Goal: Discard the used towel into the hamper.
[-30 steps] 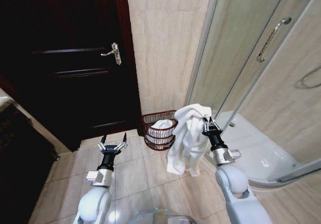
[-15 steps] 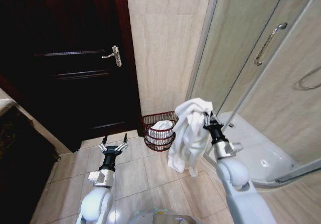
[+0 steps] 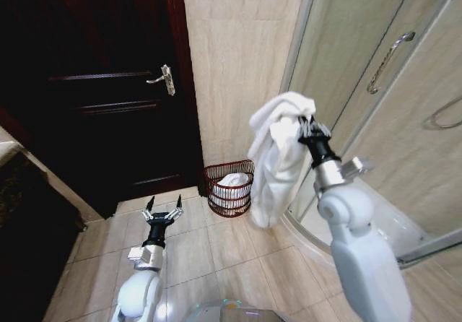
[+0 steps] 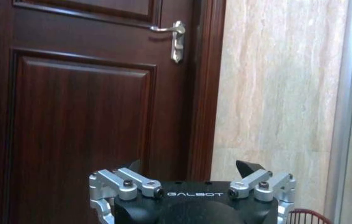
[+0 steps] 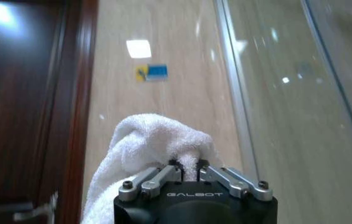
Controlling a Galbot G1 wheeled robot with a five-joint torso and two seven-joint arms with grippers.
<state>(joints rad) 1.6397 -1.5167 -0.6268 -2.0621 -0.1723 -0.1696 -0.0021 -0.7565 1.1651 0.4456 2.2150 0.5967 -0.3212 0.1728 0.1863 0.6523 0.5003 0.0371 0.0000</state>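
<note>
A tiled bathroom seen from the robot's head: a dark wooden door on the left, a beige tiled wall in the middle, and a curved glass shower enclosure on the right, all above a pale tiled floor. The right arm is raised high, and from the right gripper hangs a large white towel, draped in a long fold that reaches down toward the floor without touching it. From the right wrist, the gripper's fingers are pressed close together, pinching a bunched ridge of the towel between them. On the floor against the wall, between the door and the shower, stands the hamper, a small round dark reddish-brown wire basket with white cloth already inside; the towel's lower end hangs just to its right and nearer the robot, not over its opening. The left gripper is held low in front of the door, its fingers spread and holding nothing, apparently idle. The step in hand seems to be carrying the towel to the hamper. The next move would call for bringing the towel over the basket's rim and lowering it so the trailing cloth falls inside before letting go.
</note>
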